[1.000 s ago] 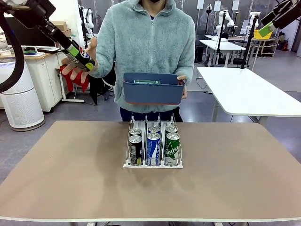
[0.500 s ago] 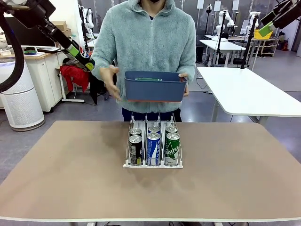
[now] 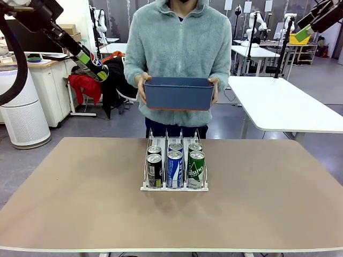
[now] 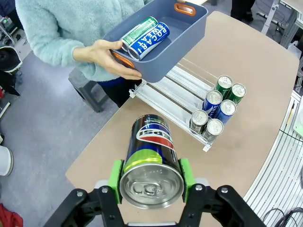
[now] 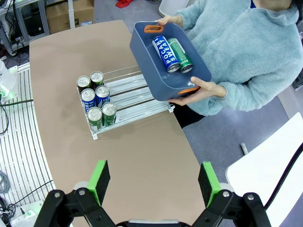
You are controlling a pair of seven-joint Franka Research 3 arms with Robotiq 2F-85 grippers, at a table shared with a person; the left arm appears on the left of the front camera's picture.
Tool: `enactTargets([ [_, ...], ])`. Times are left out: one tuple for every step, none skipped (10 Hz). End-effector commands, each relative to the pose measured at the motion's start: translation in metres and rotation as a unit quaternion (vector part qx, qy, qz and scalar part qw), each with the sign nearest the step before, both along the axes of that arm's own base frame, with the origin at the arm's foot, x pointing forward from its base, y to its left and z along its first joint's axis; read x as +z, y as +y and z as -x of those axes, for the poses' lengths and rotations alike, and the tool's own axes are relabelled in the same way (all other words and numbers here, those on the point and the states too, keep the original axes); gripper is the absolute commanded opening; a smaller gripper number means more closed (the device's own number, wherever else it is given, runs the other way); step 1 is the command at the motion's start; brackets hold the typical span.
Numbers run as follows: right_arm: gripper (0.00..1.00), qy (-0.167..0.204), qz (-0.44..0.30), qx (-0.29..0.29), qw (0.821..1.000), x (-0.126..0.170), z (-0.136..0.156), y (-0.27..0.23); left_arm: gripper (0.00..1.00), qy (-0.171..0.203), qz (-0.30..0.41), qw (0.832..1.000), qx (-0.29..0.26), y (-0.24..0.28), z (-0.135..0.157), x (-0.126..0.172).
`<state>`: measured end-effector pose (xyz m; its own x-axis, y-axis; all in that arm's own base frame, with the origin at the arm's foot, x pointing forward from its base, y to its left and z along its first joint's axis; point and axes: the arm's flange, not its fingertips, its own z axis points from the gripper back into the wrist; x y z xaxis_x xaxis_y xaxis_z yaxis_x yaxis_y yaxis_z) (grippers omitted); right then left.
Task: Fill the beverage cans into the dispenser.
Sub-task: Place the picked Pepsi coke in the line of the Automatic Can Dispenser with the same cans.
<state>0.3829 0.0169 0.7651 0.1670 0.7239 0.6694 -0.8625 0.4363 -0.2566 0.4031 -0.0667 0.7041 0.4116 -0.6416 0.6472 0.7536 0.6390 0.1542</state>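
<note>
Cans point(image 3: 174, 168) already fill the front of the white dispenser point(image 3: 174, 188) in the middle of the table point(image 3: 268, 203): two black in one lane, two blue-and-white in the middle, two green in the third, with the rear of each lane bare. The left gripper point(image 4: 150, 176) is high off to the table's side, its green pads pinching a black can point(image 4: 150, 153) around the body. The right gripper point(image 5: 154, 179) hangs high, fingers spread wide, nothing between them. The step in hand looks like carrying the black can over; the next move calls for setting it upright between the wire dividers behind the black pair. A person holds a dark blue bin point(image 4: 182, 49) in both hands near the dispenser's far end; a blue-and-white can point(image 4: 149, 39) and a green can point(image 4: 137, 30) lie on their sides in it
</note>
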Motion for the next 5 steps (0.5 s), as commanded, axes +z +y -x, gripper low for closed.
enactTargets([
  [1.0,0.0,0.003,0.001,1.0,-0.001,0.0,0.0,0.58,0.032,0.008,0.999,0.014,-0.001,0.002,-0.007],
  [1.0,0.0,0.003,0.001,1.0,-0.001,0.0,0.0,0.58,0.051,0.02,0.998,0.028,-0.005,0.004,-0.017],
  [1.0,0.0,0.003,0.001,1.0,-0.001,0.0,0.0,0.58,0.073,0.025,0.996,0.038,-0.015,0.007,-0.031],
  [1.0,0.0,0.003,0.001,1.0,-0.001,0.0,0.0,0.58,0.093,0.022,0.993,0.071,-0.027,0.011,-0.047],
  [1.0,0.0,0.003,0.001,1.0,-0.001,0.0,0.0,0.58,0.106,0.015,0.99,0.089,-0.038,0.017,-0.063],
])
